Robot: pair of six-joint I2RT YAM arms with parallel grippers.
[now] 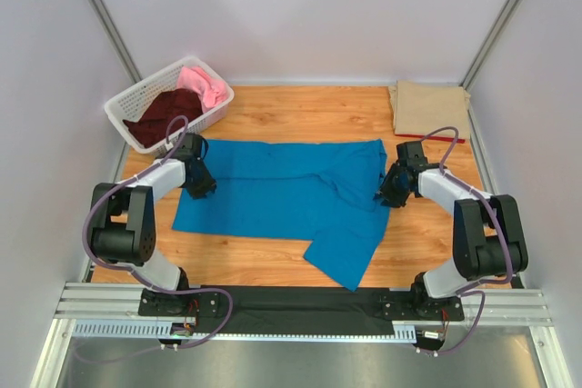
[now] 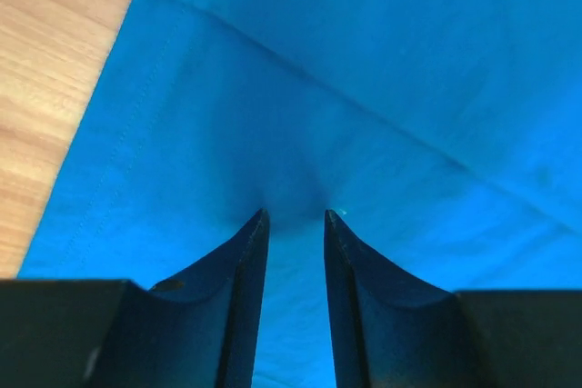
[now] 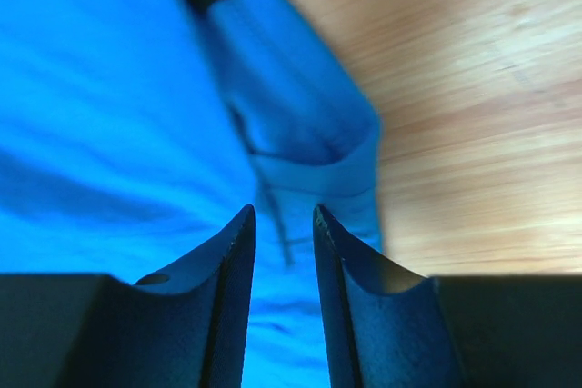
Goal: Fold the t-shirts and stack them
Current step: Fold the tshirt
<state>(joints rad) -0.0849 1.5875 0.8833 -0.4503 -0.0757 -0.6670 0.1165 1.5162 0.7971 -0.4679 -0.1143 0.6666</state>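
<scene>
Well, we saw the blue t-shirt (image 1: 282,193) lying flat on the wooden table (image 1: 300,106), with one end under each arm. The left gripper (image 2: 296,215) had its jaws spread a little, with nothing pinched in the gap. Blue cloth lay under the tips and ahead of them, and a fold line ran across just ahead. Off to the left of those jaws the shirt ended and bare wood showed.

The right gripper (image 3: 284,211) had its jaws a little apart too, holding nothing. A blue flap with a stitched edge lay just ahead of its tips, but it was blurry and we could not tell which part of the shirt it was. Wood showed to the right of those jaws.

From above, both sets of tips showed past the wrists. Far past the right jaws lay the tan t-shirt (image 1: 429,108), with only a thin red edge (image 1: 427,138) peeking out under it. Past the left jaws, the white basket (image 1: 123,111) half hid the maroon t-shirt (image 1: 164,117) and the pink t-shirt (image 1: 205,86).
</scene>
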